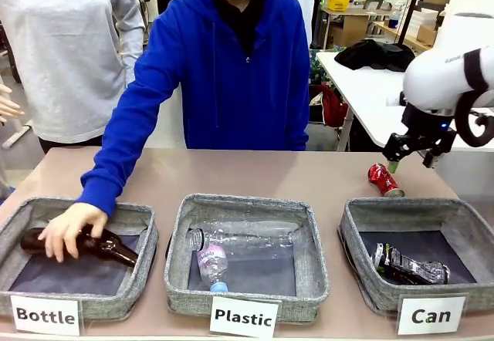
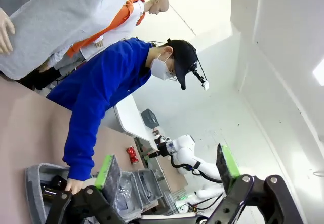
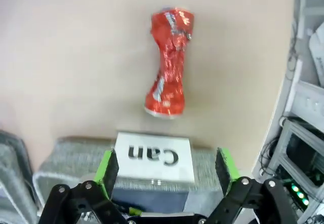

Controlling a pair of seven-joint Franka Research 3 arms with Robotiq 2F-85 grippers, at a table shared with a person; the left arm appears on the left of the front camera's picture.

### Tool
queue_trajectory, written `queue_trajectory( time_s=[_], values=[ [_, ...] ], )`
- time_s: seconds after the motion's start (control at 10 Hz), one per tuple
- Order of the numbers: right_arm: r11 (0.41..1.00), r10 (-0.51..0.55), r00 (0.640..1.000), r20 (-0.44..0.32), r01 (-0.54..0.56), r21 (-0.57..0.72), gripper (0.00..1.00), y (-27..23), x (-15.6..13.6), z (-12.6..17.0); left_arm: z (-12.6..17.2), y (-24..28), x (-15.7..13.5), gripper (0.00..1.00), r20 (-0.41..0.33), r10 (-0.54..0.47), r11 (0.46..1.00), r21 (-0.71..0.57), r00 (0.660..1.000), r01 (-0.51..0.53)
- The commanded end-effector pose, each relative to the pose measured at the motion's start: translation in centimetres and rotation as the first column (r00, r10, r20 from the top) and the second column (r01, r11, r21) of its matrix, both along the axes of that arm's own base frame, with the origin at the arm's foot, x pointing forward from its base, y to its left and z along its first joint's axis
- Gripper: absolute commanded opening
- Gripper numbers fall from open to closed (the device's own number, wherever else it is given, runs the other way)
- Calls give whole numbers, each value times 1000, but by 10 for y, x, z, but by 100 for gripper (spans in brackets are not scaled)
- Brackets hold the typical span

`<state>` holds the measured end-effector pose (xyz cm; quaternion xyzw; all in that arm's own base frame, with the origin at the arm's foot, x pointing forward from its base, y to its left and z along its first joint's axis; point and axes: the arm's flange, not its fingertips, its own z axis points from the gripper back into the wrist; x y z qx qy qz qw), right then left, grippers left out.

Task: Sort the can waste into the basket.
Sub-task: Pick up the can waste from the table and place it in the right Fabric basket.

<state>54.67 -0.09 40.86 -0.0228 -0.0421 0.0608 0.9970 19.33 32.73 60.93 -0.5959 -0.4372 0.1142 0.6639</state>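
Front: red can [image 1: 384,180] lies crushed on table [image 1: 255,171], just behind Can basket [image 1: 401,210] and outside it. Inside that basket lies black can [image 1: 409,265]. Above and just behind red can hangs right gripper [image 1: 411,154], with nothing between its fingers. Person's hand [image 1: 68,231] rests on brown bottle [image 1: 108,246] in Bottle basket [image 1: 46,206]. Plastic basket [image 1: 239,202] holds clear bottles [image 1: 247,241].

Left wrist: left gripper [image 2: 167,167] is spread wide and empty. Red can [image 2: 132,154] is far off, near right arm [image 2: 185,153].

Right wrist: right gripper [image 3: 167,165] is spread wide and empty, over the labelled wall of Can basket [image 3: 71,155]. Red can [image 3: 167,84] lies on bare table beyond it, untouched.
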Motion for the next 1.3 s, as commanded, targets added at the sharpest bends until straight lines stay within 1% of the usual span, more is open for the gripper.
queue_trajectory(
  time_s=[0.0, 0.1, 0.2, 0.3, 0.4, 0.5, 0.7, 0.8, 0.9, 1.1, 1.2],
  values=[
    [1000, 17, 1000, 25, -18, 24, 100, -3, 15, -18, -6, -19, 3, 100, 6, -54, 998, -13, 999, 54],
    [1000, 2, 1000, 23, -2, 22, 100, -2, 21, -29, -11, -37, 13, 100, -11, -105, 994, -26, 994, 105],
    [1000, -10, 998, 60, 9, 24, 100, -1, 24, -38, -22, -61, 17, 100, -47, -174, 985, -19, 984, 174],
    [1000, -29, 995, 96, 28, 11, 100, 2, 26, -46, -31, -82, 20, 100, -76, -223, 975, -9, 972, 223],
    [999, -48, 993, 103, 49, -2, 100, 5, 30, -55, -36, -97, 24, 100, -95, -255, 966, 15, 962, 257],
    [997, -70, 992, 108, 73, -18, 100, 6, 35, -63, -37, -102, 27, 100, -103, -272, 961, 15, 957, 275],
    [994, -101, 988, 116, 105, -29, 100, 6, 41, -82, -44, -109, 25, 100, -122, -282, 958, 19, 952, 286],
    [985, -153, 976, 154, 163, -49, 100, 5, 44, -91, -53, -124, 31, 100, -121, -335, 941, 4, 934, 338],
    [984, -169, 971, 170, 177, -33, 100, 4, 46, -97, -65, -149, 40, 100, -127, -402, 914, -1, 907, 405],
    [982, -184, 969, 162, 189, -14, 100, 3, 47, -105, -91, -196, 57, 100, -164, -515, 850, 26, 841, 526],
    [981, -189, 968, 164, 194, -13, 100, 3, 48, -107, -103, -210, 69, 100, -197, -522, 837, 73, 830, 543]
  ],
)
